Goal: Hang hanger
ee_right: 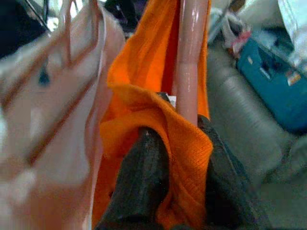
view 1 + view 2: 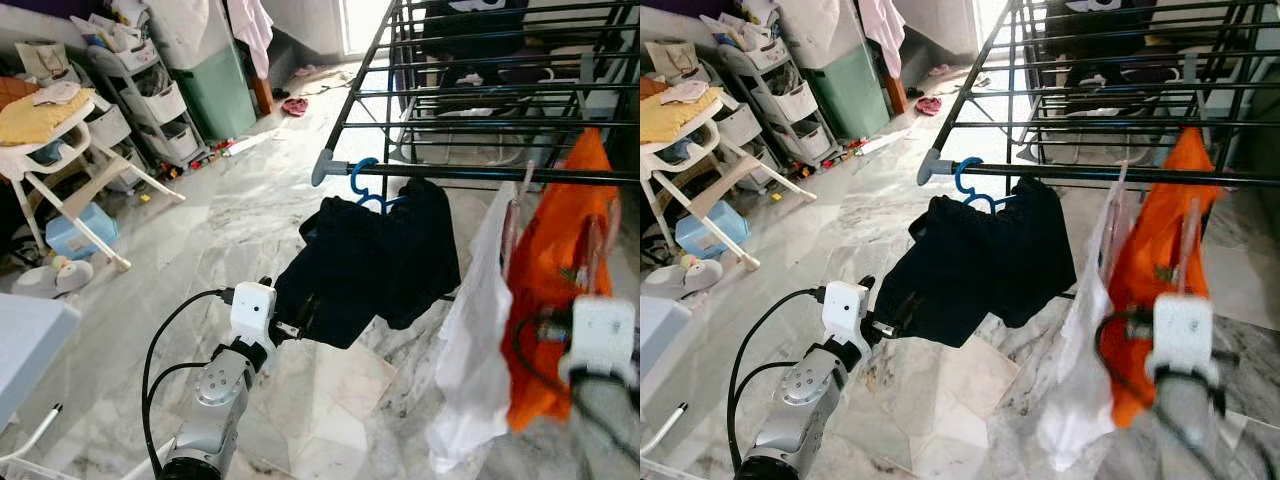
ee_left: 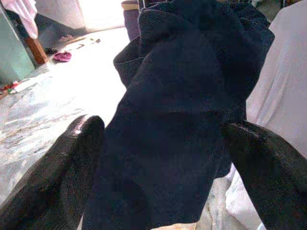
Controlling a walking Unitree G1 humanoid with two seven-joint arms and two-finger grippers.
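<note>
A blue hanger [image 2: 364, 182] hooks over the front rail of the dark drying rack [image 2: 470, 173], and a black garment [image 2: 370, 260] hangs from it. My left gripper [image 3: 163, 129] is open at the garment's lower left, one finger on each side of the cloth. To the right hang a white garment [image 2: 478, 330] and an orange garment [image 2: 560, 270] on a pink hanger [image 1: 189, 57]. My right gripper [image 1: 184, 143] is shut on the orange garment and the pink hanger's stem, low on the cloth.
A white high chair [image 2: 60, 150] with a yellow cloth stands at the left. Behind it are a drawer cart [image 2: 150, 100] and a green bin [image 2: 215, 90]. A blue box [image 2: 80, 230] lies on the marble floor. A pale table corner [image 2: 25, 330] is near left.
</note>
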